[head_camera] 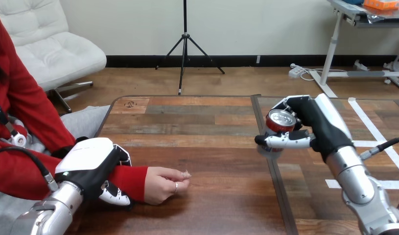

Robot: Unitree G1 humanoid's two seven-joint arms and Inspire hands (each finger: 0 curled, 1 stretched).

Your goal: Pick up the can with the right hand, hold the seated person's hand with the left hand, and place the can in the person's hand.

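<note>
A red can (279, 123) with a silver top sits upright in my right hand (312, 122), whose fingers and thumb curl round it, at the table's right of centre, slightly above the wood. My left hand (97, 166) is at the lower left, wrapped over the person's red-sleeved wrist, with its thumb curled under the sleeve. The person's hand (164, 183) rests on the table just right of my left hand, loosely closed with fingers pointing right.
The wooden table (202, 122) has a dark seam running down right of centre and white tape strips (378, 132) at the far right. Bare wood lies between the person's hand and the can.
</note>
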